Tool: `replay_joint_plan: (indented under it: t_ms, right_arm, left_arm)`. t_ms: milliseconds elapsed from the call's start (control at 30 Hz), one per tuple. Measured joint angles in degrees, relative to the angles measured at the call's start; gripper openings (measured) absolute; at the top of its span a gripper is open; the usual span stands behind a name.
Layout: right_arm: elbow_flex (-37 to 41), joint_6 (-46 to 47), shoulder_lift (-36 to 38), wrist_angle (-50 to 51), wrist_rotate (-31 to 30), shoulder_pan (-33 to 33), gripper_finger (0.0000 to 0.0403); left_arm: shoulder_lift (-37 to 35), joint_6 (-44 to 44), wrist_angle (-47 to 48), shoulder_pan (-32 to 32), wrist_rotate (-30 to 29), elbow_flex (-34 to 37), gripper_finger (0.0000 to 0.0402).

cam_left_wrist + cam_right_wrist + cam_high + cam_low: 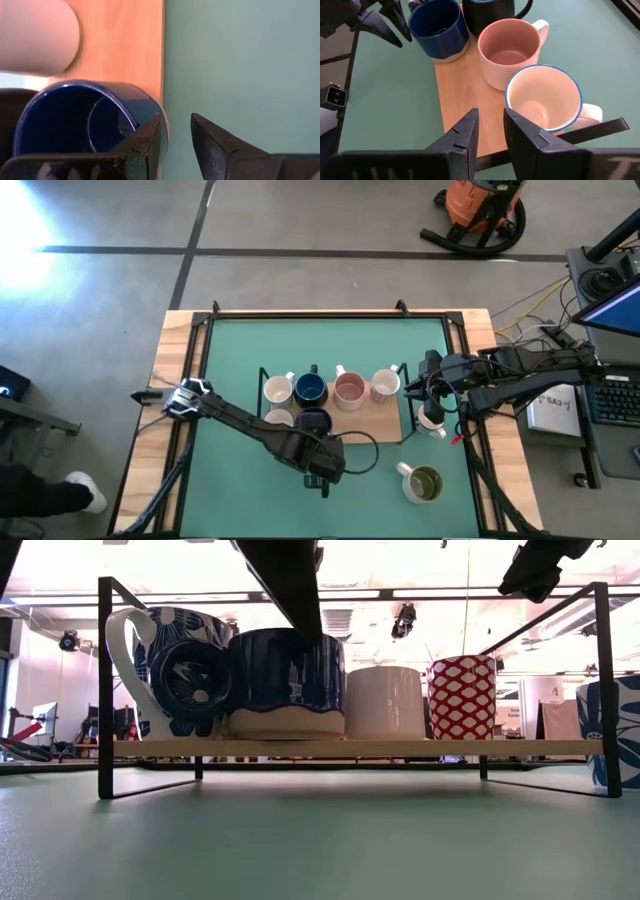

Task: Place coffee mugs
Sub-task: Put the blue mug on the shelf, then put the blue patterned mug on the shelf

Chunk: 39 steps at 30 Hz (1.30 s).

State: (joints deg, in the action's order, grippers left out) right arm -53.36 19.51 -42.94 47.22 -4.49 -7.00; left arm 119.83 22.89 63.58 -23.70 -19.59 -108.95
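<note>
A wooden board (372,425) in a black wire rack carries a far row of mugs: white (278,389), navy (310,389), pink (510,45) and blue-rimmed white (545,100). A white mug (278,418) and a second navy mug (437,25) stand on their bases in the near row. My left gripper (175,132) is open beside this navy mug's wall, at the board's near edge. My right gripper (491,125) hovers above the board next to the blue-rimmed mug, with its fingers a little apart and nothing between them. My left gripper has one finger (150,137) close against the outer wall (159,112) of the near navy mug, just below the rim, and the other finger over bare table. I cannot tell whether that finger touches the wall. The mug stands upright on the board.
A white mug with an olive-green inside (422,483) stands on the green table mat near the right front. Another mug (432,421) stands just right of the rack, under my right arm. The rack's black frame (103,690) borders the board. The mat lies bare left of the board.
</note>
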Motion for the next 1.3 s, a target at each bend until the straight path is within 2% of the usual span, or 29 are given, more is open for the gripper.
replay_joint_plan:
  t_ms: [300,600,733,867,1000,1100,1300]
  right_arm:
    - [0.00,0.00,0.00,0.02,0.00,0.02,0.0073]
    - [0.00,0.00,-0.02,0.02,0.00,0.00,0.0082]
    - [0.00,-0.02,0.00,0.02,0.00,0.00,0.0077]
    - [0.00,-0.36,0.00,0.00,-0.03,0.02,0.0073]
    - [0.00,-9.49,0.00,-1.04,-4.23,0.02,0.0076]
    - [0.00,-14.50,0.00,-2.06,-4.62,0.04,0.0080]
    - [0.00,-14.62,-0.02,-4.53,-4.55,0.02,0.0084]
  left_arm:
    - [-0.15,0.33,-1.67,-2.69,-3.51,-3.86,0.0089]
    - [-0.26,0.90,-2.12,-10.84,-18.17,-6.51,0.0089]
    - [-0.51,3.09,-1.41,-11.64,-23.30,-5.26,0.0089]
    - [-0.85,2.22,-1.58,-10.32,-23.56,-5.01,0.0089]
    - [-0.85,-1.25,-3.38,-8.83,-23.58,-4.62,0.0089]
    - [-1.06,-3.72,-4.02,-7.77,-23.56,-4.50,0.0089]
    - [-1.98,-7.12,-4.03,-6.33,-23.45,-3.42,0.0089]
